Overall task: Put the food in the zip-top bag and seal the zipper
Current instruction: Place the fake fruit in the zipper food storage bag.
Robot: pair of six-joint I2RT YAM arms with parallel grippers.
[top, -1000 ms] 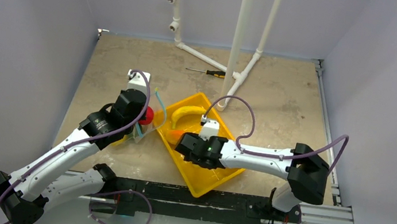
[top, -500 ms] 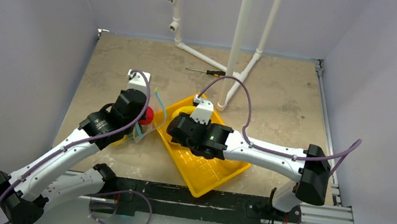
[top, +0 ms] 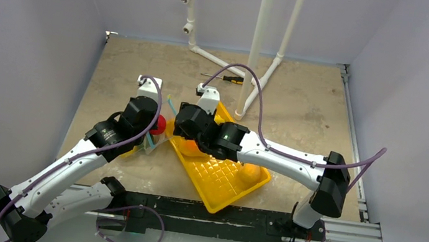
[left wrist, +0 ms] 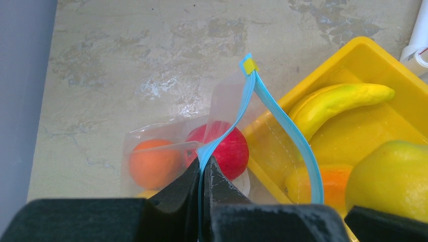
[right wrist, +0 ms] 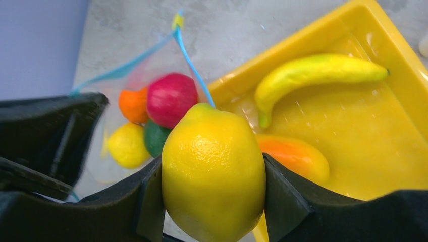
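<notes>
My left gripper is shut on the teal-blue zipper and holds the mouth of the clear zip-top bag open beside the tray. Inside the bag are a red apple, an orange, a lemon and a dark green avocado. My right gripper is shut on a yellow lemon and holds it above the tray's left rim, close to the bag's mouth. A banana and an orange mango lie in the tray. A peach-coloured fruit sits at its near right.
The yellow gridded tray lies diagonally mid-table, its left rim against the bag. A screwdriver lies behind it by the white pipes. Grey walls close off the left, right and back.
My right arm has swung from the tray's middle to the back left with the lemon, up to the bag's mouth. The left arm has not moved.
</notes>
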